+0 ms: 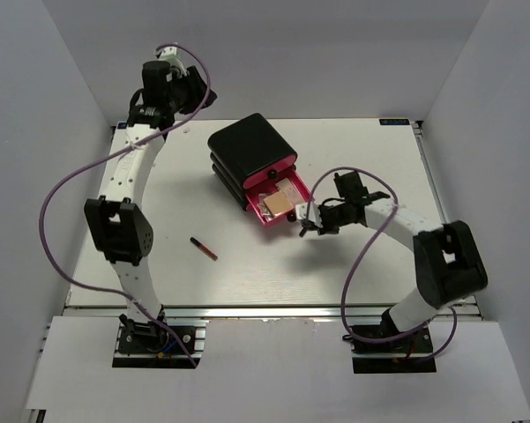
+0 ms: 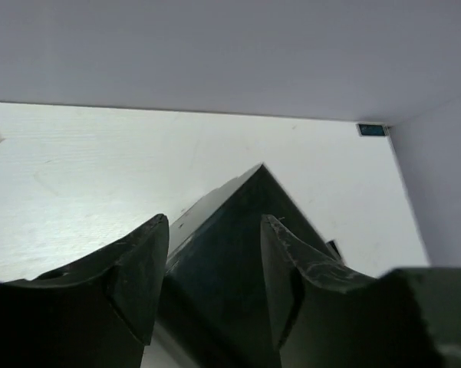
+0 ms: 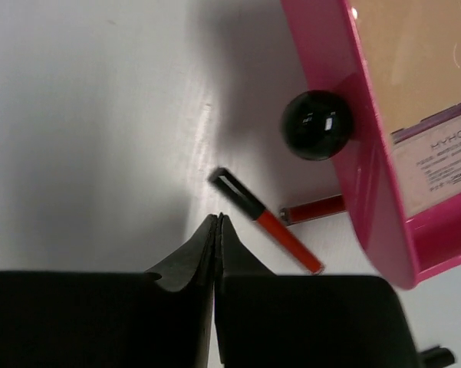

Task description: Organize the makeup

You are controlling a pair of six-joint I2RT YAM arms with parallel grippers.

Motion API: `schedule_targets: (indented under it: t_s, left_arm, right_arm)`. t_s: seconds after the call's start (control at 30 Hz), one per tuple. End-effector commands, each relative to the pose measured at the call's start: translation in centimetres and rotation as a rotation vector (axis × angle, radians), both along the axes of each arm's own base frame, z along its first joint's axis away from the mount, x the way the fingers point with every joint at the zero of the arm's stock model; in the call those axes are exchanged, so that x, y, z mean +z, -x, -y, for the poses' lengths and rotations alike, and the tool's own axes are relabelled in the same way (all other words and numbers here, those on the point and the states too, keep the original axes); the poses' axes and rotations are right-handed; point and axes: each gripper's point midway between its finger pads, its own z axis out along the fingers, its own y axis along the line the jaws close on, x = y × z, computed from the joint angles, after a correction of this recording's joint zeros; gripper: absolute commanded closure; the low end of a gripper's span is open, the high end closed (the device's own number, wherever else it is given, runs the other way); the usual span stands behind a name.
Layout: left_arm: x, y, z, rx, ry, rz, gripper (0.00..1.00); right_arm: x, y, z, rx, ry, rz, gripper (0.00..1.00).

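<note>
- While your right gripper (image 3: 217,224) sits with its fingers pressed flat together on nothing, a black-and-red lipstick (image 3: 265,222) lies on the table (image 1: 353,273) just beyond its tips, beside the open pink drawer (image 3: 364,157).
- You will need to part those fingers before descending. Come down clenched and you would likely shove the tube away or roll it under the drawer.
- A second red tube (image 3: 313,208) pokes out from beneath the drawer's edge, right by the first. Whether they touch cannot be told, and a sloppy pinch could catch both or flick one out of reach.
- The drawer's black knob (image 3: 317,125) stands close by, so a wide approach risks bumping it and pushing the drawer in over the packets (image 1: 278,201) inside.
- A stray lipstick (image 1: 204,248) lies alone further left, well apart from either arm, so it is easy to overlook.
- Your left gripper (image 2: 215,226) is spread apart and empty, held up behind the black box (image 1: 250,145). Lowering it carelessly could nudge the box and shift the drawer beside your right arm.
</note>
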Motion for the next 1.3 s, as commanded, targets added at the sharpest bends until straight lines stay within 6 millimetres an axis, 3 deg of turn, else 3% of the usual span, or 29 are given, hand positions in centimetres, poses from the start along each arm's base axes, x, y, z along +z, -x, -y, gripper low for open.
schedule_targets:
  t_s: [0.0, 0.03, 0.17, 0.3, 0.43, 0.53, 0.7, 0.83, 1.0, 1.07, 1.13, 1.17, 1.2, 1.27]
  left_arm:
    - [-2.7, -1.3, 1.8, -0.132, 0.08, -0.11, 0.38]
    - [-3.3, -1.5, 2.1, -0.163, 0.08, -0.127, 0.3]
    - [-6.3, -2.8, 2.6, -0.189, 0.069, -0.175, 0.21]
    - [-11.1, -2.5, 3.5, -0.213, 0.063, -0.275, 0.19]
    - [-14.2, -1.4, 5.9, -0.275, 0.062, -0.343, 0.2]
    - [-15.5, -0.5, 7.1, -0.307, 0.055, -0.371, 0.21]
    - [-16.0, -0.4, 7.0, -0.298, 0.052, -0.386, 0.21]
    - [-16.4, -0.6, 6.7, -0.28, 0.047, -0.394, 0.21]
    - [-15.5, -1.7, 5.3, -0.216, 0.064, -0.379, 0.19]
    - [-14.3, -2.8, 3.3, -0.128, 0.085, -0.352, 0.18]
    - [-11.3, -4.0, 1.0, -0.057, 0.103, -0.264, 0.16]
    - [-10.1, -4.7, -0.3, 0.011, 0.116, -0.235, 0.1]
    - [-7.8, -5.1, -1.8, 0.047, 0.132, -0.169, 0.07]
    - [-5.0, -5.8, -3.4, 0.097, 0.182, -0.09, 0.02]
  right_arm:
    - [0.0, -4.8, -0.9, -0.007, 0.085, 0.168, 0.98]
    - [0.4, -5.8, -1.5, -0.029, 0.079, 0.185, 0.97]
    - [-0.1, -9.4, -2.9, -0.089, 0.083, 0.242, 0.96]
    - [1.0, -11.9, -4.4, -0.131, 0.048, 0.278, 0.95]
    - [2.5, -13.5, -5.7, -0.163, -0.001, 0.306, 0.94]
    - [3.4, -14.8, -6.9, -0.167, -0.026, 0.317, 0.93]
    - [4.6, -17.2, -9.6, -0.21, -0.086, 0.334, 0.9]
    - [4.7, -18.7, -10.7, -0.282, -0.119, 0.305, 0.82]
    - [5.0, -17.6, -9.9, -0.298, -0.117, 0.291, 0.8]
    - [4.6, -16.0, -8.7, -0.308, -0.113, 0.259, 0.8]
    - [4.6, -14.7, -7.4, -0.342, -0.137, 0.22, 0.79]
    - [4.6, -14.2, -7.2, -0.385, -0.161, 0.164, 0.77]
    - [4.6, -13.9, -6.9, -0.41, -0.176, 0.129, 0.68]
    - [4.6, -12.6, -7.0, -0.483, -0.226, 0.001, 0.53]
